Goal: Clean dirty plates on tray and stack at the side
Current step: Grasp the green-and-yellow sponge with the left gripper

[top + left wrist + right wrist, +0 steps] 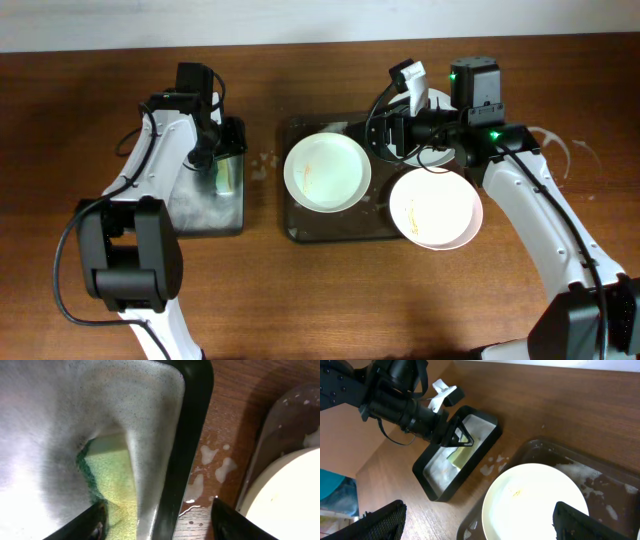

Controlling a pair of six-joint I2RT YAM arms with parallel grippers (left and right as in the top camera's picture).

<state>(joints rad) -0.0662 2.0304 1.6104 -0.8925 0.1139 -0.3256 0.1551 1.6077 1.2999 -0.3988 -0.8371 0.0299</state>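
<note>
Three white plates lie on the large dark tray [300, 225]. The left plate [327, 172] carries a faint orange streak. The right plate [435, 208] has orange smears and overhangs the tray's right front corner. My right gripper [383, 135] hovers open above the tray's back edge. In its wrist view the left plate [535, 505] sits between and below the wide-spread fingertips [385, 520]. My left gripper [160, 522] is open, low over the small tray [192, 420], its fingers astride the right rim. One finger [95, 522] rests by the green-yellow sponge [112, 485].
The small tray [200, 215] left of the large one holds foamy water. Water drops [220, 467] lie on the wooden table between the two trays. Foam clings to the large tray's floor [600, 470]. The right arm [540, 210] reaches over the table's right side.
</note>
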